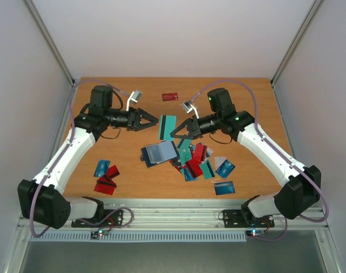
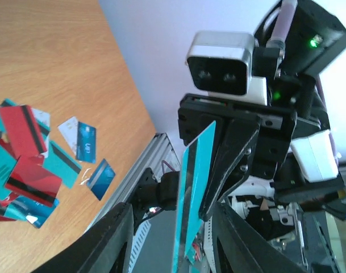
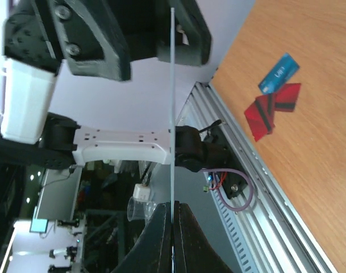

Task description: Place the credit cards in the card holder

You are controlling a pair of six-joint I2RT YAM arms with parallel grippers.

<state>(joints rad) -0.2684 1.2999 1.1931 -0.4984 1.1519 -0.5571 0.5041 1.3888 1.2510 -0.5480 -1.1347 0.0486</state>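
my right claw (image 1: 177, 132) is clamped shut on a teal card (image 1: 167, 126), left claw (image 1: 154, 120) open just beside it. card holder (image 1: 159, 152) lies on the desk (image 1: 127, 165) below, card's long axis looks aimed at it

The raised card (image 1: 167, 127) is teal with a black stripe. The card holder (image 1: 158, 152) is navy, grey-blue inside; the desk (image 1: 127, 170) is orange-brown wood grain.

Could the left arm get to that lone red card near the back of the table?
Probably yes. The left end effector stands open, holding nothing, and the red card lies flat on bare table just beyond it, nothing in between.
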